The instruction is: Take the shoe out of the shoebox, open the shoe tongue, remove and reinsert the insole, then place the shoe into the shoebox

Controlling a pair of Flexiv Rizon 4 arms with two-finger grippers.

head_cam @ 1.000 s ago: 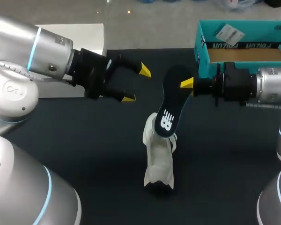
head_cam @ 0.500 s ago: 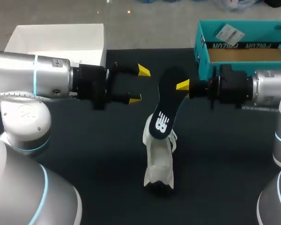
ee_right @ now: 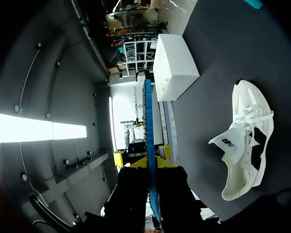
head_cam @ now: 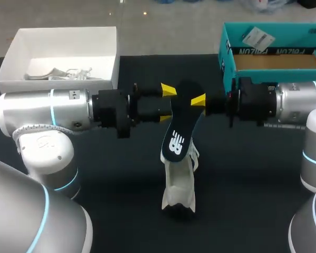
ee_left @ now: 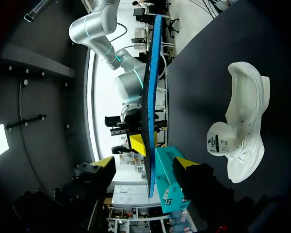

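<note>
Logo on insole (head_cam: 180, 126), inverted print on shoebox (head_cam: 274, 51).

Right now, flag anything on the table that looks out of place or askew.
The insole is out of the shoe, held tilted in the air over it by the right gripper, with the left gripper open around it. That fits the insole step; nothing looks spilled or damaged.

Right end of shoebox (head_cam: 226, 63) beyond head-view edge
</note>
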